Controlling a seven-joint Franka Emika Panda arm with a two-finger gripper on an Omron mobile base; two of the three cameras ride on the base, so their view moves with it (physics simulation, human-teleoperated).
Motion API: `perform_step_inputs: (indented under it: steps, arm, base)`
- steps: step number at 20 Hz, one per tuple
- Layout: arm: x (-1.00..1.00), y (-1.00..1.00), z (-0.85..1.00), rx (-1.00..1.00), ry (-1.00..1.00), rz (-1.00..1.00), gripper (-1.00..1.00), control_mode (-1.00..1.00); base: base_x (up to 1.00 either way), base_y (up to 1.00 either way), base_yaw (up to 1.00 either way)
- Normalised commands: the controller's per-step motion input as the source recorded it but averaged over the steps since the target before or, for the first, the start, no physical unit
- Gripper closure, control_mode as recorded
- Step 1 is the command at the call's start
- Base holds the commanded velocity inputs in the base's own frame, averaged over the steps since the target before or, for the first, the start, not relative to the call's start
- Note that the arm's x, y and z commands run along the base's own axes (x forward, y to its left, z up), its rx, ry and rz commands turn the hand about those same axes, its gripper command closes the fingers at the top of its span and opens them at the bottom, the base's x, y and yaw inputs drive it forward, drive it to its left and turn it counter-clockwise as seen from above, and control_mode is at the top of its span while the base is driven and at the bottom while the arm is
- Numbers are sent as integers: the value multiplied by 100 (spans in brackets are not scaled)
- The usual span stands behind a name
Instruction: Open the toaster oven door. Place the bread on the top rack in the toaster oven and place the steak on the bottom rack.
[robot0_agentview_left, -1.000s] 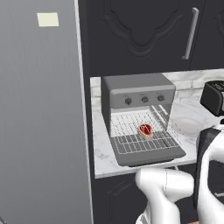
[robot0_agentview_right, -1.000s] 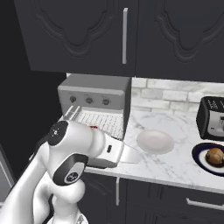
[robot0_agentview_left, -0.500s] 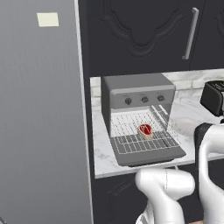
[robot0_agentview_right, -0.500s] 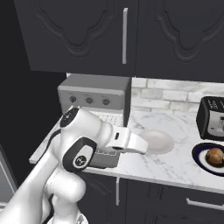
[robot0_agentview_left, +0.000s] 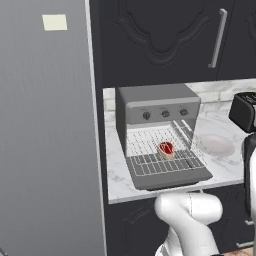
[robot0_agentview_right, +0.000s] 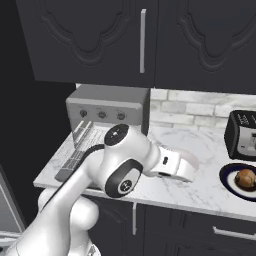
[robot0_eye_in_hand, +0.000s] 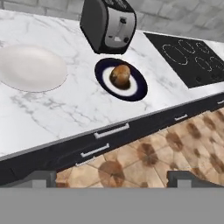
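The toaster oven is seen at the counter's left end with its door folded down, while the bread is set on a dark-rimmed plate well to the oven's right, just in front of a black toaster.

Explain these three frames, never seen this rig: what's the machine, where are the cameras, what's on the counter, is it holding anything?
It's a simulated white robot arm on a mobile base. Two cameras sit behind it, left and right; the third rides on the hand, looking along its gripper, which looks open and empty. On the counter: the toaster oven with its door folded down, the steak on the pulled-out rack, a white plate, a black toaster, and the bread on a dark plate.
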Motion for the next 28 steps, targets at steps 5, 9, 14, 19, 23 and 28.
perform_step_inputs:
  steps: [5,9,14,19,23,28]
  arm:
    - [16,-50,-30,22,-3,-9,-100,-100]
    - [39,-42,-16,27,-1,-8,-100,-100]
    - [52,-39,-2,23,1,-4,-100,-100]
    - [69,-57,-9,15,1,-4,-100,-100]
    - [75,-54,-39,11,0,-11,-100,-100]
    - [52,-50,-58,4,0,-22,-100,-100]
  base:
    - [0,0,0]
    - [0,0,0]
    - [0,0,0]
    - [0,0,0]
    - [0,0,0]
    - [0,0,0]
